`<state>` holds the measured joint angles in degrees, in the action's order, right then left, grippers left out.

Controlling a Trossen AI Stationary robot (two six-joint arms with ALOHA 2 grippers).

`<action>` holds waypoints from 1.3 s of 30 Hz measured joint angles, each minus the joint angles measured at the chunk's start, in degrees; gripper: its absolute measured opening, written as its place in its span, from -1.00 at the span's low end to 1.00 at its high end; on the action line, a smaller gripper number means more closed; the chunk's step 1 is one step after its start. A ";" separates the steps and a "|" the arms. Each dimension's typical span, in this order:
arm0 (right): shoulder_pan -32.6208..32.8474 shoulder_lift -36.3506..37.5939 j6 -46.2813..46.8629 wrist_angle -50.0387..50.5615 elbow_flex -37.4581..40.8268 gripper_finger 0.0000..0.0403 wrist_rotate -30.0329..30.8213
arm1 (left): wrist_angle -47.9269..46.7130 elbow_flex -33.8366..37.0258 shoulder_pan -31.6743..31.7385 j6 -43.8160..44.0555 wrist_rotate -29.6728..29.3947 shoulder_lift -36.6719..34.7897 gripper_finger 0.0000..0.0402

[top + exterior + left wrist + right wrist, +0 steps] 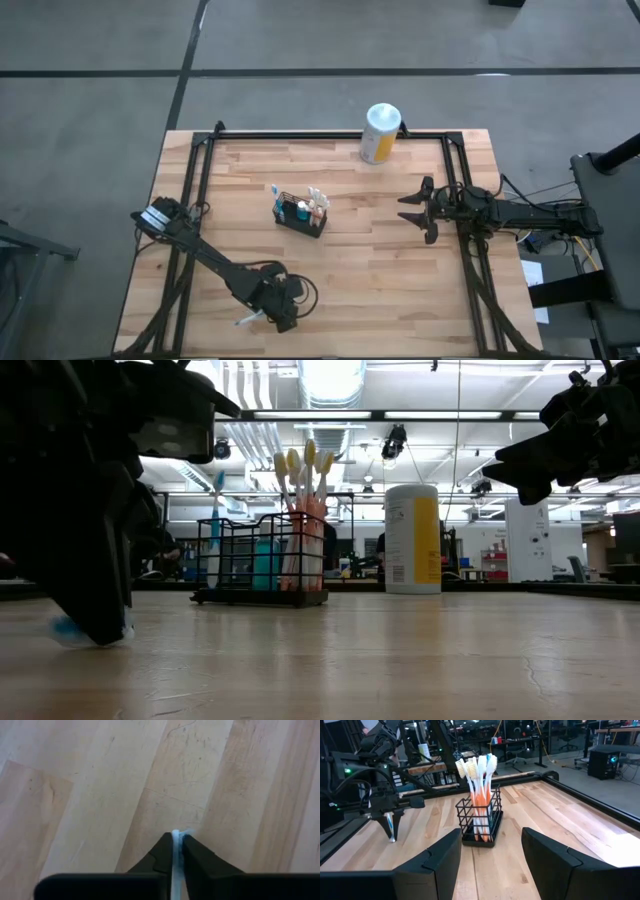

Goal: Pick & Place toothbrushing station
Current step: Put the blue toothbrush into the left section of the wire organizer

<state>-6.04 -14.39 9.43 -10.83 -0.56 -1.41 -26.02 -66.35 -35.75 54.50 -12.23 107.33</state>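
Observation:
The toothbrushing station (300, 212) is a small black wire basket (262, 560) (480, 820) standing on its base at mid-table, with several toothbrushes upright in it. Near the table's front edge my left gripper (268, 316) (390, 826) is shut on a white and blue toothbrush (248, 320) down at the tabletop. At the table's right side my right gripper (415, 210) (490, 865) hangs level above the wood and open, with nothing between its fingers. My left gripper pinches the toothbrush's thin white body (176, 840) between its two fingers (162, 852). The fingers slant steeply down from above. The toothbrush is low at the table, and a blue part of it (65, 628) shows beside the fingers on the wood. Which end is held I cannot tell.
A white canister with a yellow label (380, 132) (413, 540) stands at the table's far edge. A black frame (330, 135) runs around the tabletop. Bare wood lies between the basket and the front edge.

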 joint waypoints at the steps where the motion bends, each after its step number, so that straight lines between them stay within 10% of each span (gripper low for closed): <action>1: 0.01 0.00 0.00 0.02 0.00 0.01 0.00 | -0.01 0.00 0.00 0.00 0.00 0.00 -0.88; 19: 0.00 -0.02 0.00 0.02 0.00 0.01 0.02 | -0.86 0.17 -0.07 -0.80 -5.93 -4.12 -0.89; 30: 0.02 0.04 0.00 0.02 0.00 0.01 0.02 | 0.58 0.15 0.02 -7.73 -26.24 -15.94 -0.89; 39: 0.02 0.02 0.00 0.02 0.00 0.01 0.01 | 11.37 0.04 0.32 -32.39 -37.34 -28.48 -0.89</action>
<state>-6.02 -14.37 9.43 -10.81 -0.56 -1.40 -14.65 -66.30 -35.43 22.11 -49.57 78.85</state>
